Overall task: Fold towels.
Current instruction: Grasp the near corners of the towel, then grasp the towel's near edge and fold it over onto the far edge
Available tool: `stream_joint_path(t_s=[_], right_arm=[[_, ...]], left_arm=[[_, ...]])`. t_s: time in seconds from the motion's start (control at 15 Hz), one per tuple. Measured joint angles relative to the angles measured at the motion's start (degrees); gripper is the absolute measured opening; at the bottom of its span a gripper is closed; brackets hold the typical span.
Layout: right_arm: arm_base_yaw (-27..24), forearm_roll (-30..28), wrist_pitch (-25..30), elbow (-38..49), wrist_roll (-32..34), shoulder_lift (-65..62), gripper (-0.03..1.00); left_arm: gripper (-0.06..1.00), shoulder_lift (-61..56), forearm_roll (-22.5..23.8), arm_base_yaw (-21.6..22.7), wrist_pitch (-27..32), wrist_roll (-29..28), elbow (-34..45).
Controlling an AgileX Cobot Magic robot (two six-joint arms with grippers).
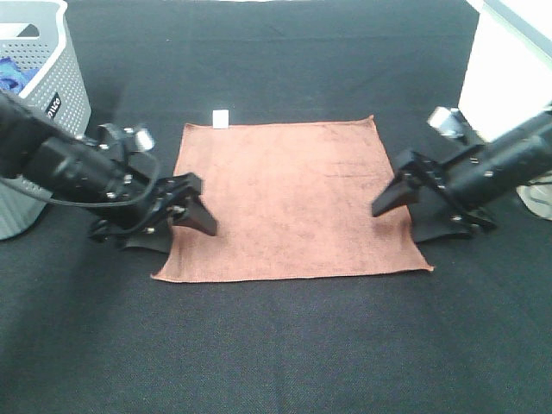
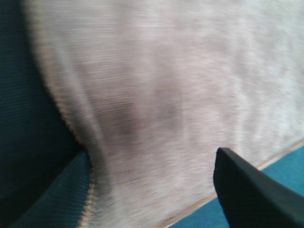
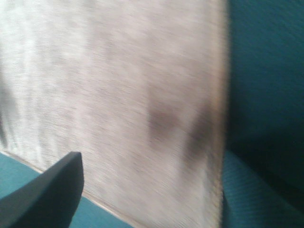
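Note:
The reddish-brown towel (image 1: 289, 197) lies flat and unfolded on the black table, with its small white tag (image 1: 221, 117) at the far edge. My left gripper (image 1: 177, 226) is open at the towel's left edge, with one finger over the cloth and the other at the hem. My right gripper (image 1: 412, 216) is open at the right edge in the same way. In the left wrist view the towel (image 2: 161, 85) fills the frame between the open fingers (image 2: 247, 190). In the right wrist view the towel (image 3: 118, 85) lies between the fingers (image 3: 47, 194).
A grey perforated basket (image 1: 43, 103) stands at the far left with something blue (image 1: 10, 73) inside. A white surface (image 1: 509, 69) borders the table at the far right. The black cloth-covered table (image 1: 285, 345) extends in front of the towel.

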Motion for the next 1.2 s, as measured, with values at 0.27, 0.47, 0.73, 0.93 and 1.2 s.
stream_joint_path(t_s=[0.27, 0.47, 0.73, 0.93, 1.2], right_arm=[[2.6, 0.1, 0.4, -2.1, 1.8, 1.6, 0.70], [2.6, -6.2, -0.6, -2.3, 6.9, 1.7, 0.37], [2.6, -14.4, 1.3, -4.6, 16.0, 2.2, 0.00], [2.7, -14.7, 3.0, -3.1, 17.2, -1.3, 0.00], [2.9, -14.3, 3.4, 5.2, 17.5, -7.0, 0.00]], left_arm=[[0.53, 0.8, -0.3, -1.4, -0.7, -0.9, -0.7], [0.05, 1.7, 0.2, -1.5, -1.7, -3.2, -0.5], [0.02, -0.2, 3.6, -1.7, -1.1, -5.5, -0.2], [0.02, -3.7, 12.7, -1.7, 2.5, -13.1, -0.2], [0.02, -7.8, 19.9, -2.4, 5.8, -19.3, 4.4]])
